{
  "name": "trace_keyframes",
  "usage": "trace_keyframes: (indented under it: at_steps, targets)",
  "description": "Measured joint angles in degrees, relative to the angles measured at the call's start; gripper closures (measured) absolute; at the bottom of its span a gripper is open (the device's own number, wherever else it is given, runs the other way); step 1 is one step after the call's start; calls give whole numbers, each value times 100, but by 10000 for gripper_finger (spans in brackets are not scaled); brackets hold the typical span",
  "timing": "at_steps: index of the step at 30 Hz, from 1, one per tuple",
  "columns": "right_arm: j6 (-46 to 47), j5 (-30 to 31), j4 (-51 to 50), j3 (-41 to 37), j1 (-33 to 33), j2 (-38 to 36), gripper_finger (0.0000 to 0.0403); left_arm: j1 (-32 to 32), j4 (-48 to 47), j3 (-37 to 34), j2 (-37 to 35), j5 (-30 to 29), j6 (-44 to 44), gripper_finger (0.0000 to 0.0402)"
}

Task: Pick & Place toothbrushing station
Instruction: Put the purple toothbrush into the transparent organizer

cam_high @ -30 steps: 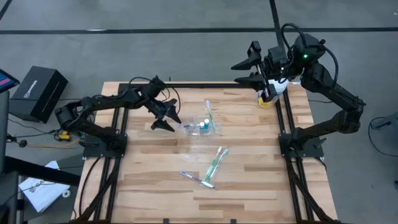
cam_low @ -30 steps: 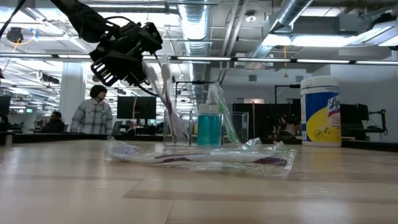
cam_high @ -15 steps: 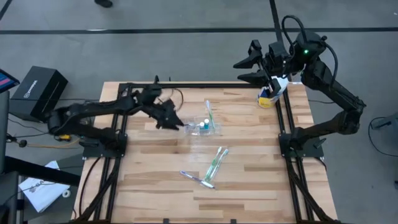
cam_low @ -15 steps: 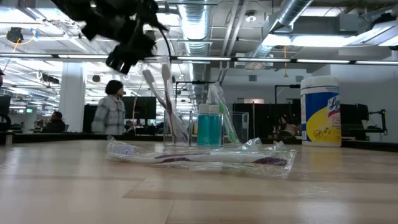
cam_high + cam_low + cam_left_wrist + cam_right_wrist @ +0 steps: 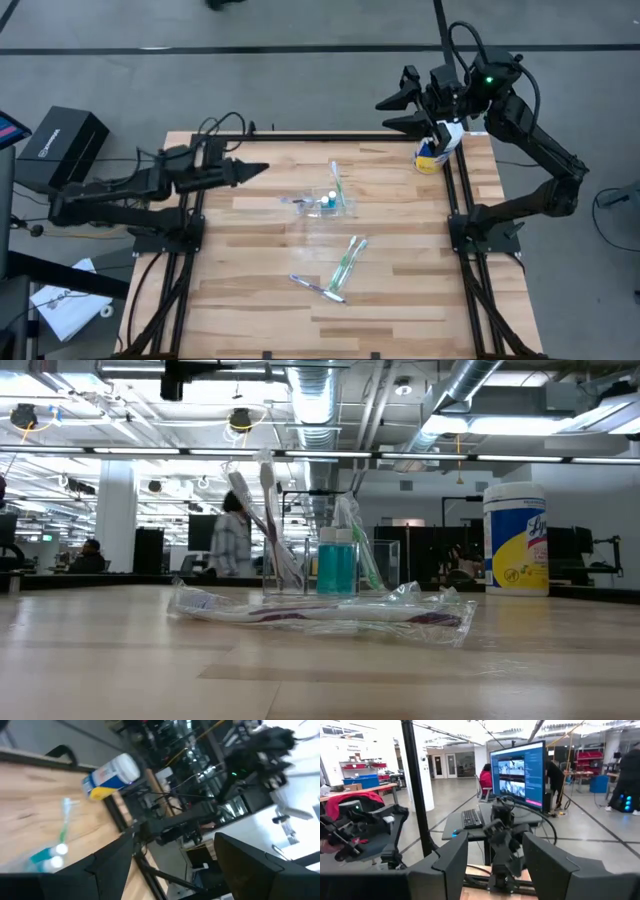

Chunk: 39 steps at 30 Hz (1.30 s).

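We see our left gripper (image 5: 262, 168) spread empty left of the cup (image 5: 322, 200); our right gripper (image 5: 385, 112) waits spread above the canister (image 5: 431, 155).

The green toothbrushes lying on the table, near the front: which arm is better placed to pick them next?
Probably the left. Its claw is over the table and open, nearer to the green toothbrushes. The right claw is open above the back edge, beside the canister, farther from them.
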Motion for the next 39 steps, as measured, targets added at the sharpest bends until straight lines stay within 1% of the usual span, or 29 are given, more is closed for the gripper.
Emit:
trace_keyframes:
  at_steps: [3, 7, 11, 15, 17, 19, 22, 26, 29, 32, 34, 37, 39]
  targets:
    - [37, -4, -72, 0, 4, 0, 223, -699, 406, 0, 80, -697, 360, 128]
    - [242, 44, -80, 0, 4, 0, 223, -1659, 863, 9, 525, -1464, 770, 128]
    - [343, 146, -111, 0, 4, 0, 223, -2633, 1234, 9, 1298, -2409, 589, 128]
    - [343, 142, -169, 4, 8, 63, 223, -3440, 2477, 42, 2298, -3326, 309, 128]
    - [344, 139, -269, -10, 9, 96, 223, -3758, 2803, 256, 2741, -3640, 306, 129]
    - [343, 131, -256, -1, 9, 156, 223, -4001, 2835, 561, 3076, -3883, 327, 136]
    - [356, -91, -276, -4, 4, 209, 223, -4205, 2836, 1017, 3394, -3949, 619, 158]
    - [558, -164, -211, -9, 68, 329, 223, -4406, 2863, 1439, 3502, -3965, 845, 190]
    - [631, -164, -115, -2, 118, 367, 223, -4674, 2832, 1520, 3510, -3985, 806, 202]
    - [642, -126, 22, -2, 127, 394, 223, -4995, 2612, 1486, 3510, -3957, 267, 199]
    - [655, 35, 205, 2, 127, 437, 223, -5171, 2321, 1376, 3545, -3989, -489, 191]
    - [790, 393, 331, -2, 125, 442, 223, -5388, 2212, 1182, 3789, -4176, -1654, 175]
    - [789, 527, 327, 2, 122, 426, 223, -5528, 2252, 1117, 4029, -4480, -2521, 166]
